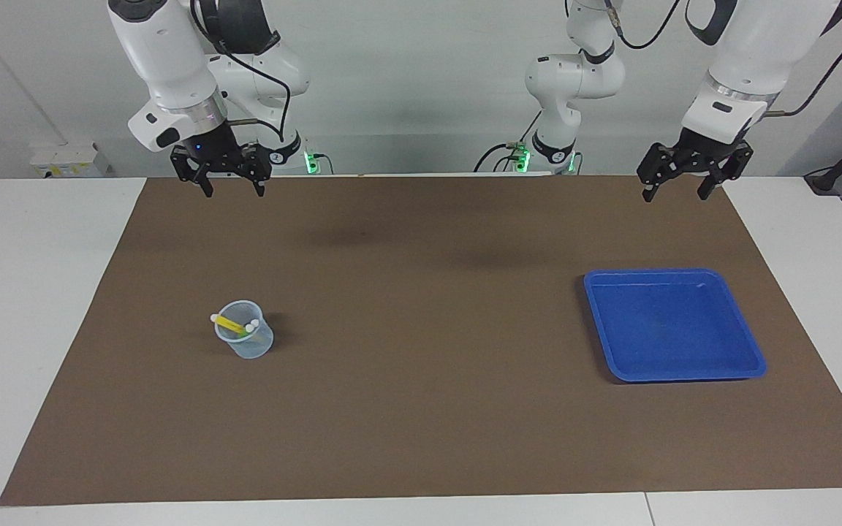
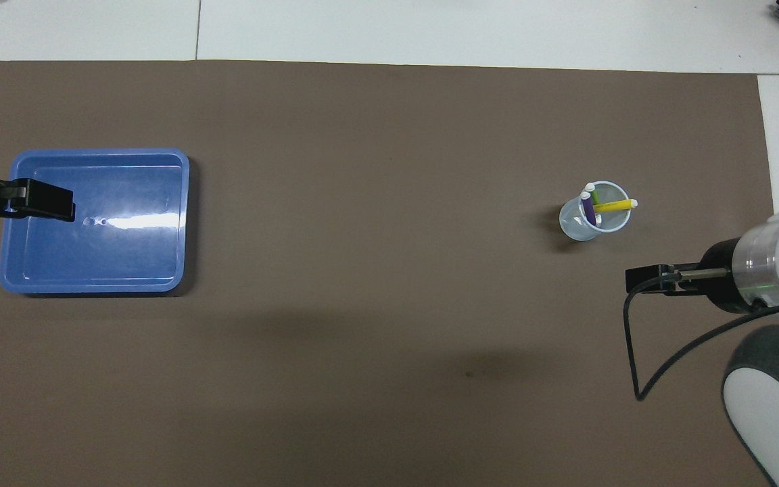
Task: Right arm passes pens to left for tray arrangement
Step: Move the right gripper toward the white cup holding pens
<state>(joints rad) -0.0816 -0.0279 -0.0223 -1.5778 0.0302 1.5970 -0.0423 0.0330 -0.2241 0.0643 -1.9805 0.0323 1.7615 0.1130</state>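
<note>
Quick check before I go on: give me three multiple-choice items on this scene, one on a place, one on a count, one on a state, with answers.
1. Where are the pens?
A. in the clear cup
B. in the tray
C. loose on the mat

2. How many pens show?
A. one
B. three
C. five

3. What does the right claw hold?
A. a pen
B. the cup
C. nothing

Answers: 1 A, they stand in the cup toward the right arm's end. 2 B, yellow, green and purple in the overhead view. 3 C, it is open in the air, as is the left claw.
</note>
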